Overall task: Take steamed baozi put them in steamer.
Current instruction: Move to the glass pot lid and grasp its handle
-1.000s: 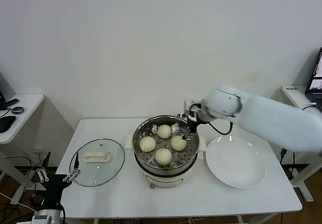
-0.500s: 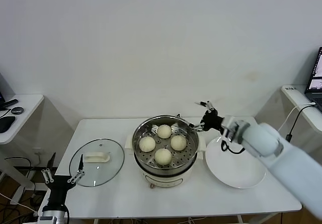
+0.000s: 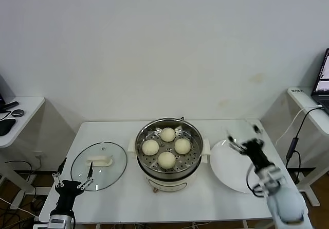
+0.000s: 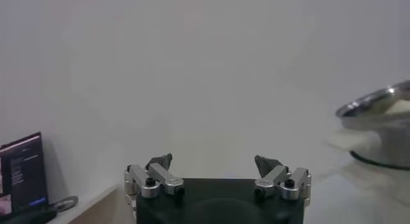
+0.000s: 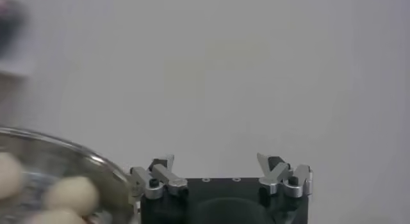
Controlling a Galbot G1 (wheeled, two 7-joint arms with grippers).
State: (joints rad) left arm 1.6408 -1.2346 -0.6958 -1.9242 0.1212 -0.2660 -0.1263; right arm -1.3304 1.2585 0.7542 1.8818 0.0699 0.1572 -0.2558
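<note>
My right pincer (image 3: pixel 242 141) hangs spread and empty over the plate (image 3: pixel 231 175); my left pincer (image 3: pixel 73 174), also spread, waits raised near the lid (image 3: pixel 98 165). Four baozi (image 3: pixel 166 159) sit in the steamer (image 3: pixel 169 173), its base partly hidden.

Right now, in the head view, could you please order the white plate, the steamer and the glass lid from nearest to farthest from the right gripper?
1. White plate: directly beneath the open right gripper, on the table's right.
2. Steamer: centre, holding four baozi.
3. Glass lid: far left, near the left gripper.
</note>
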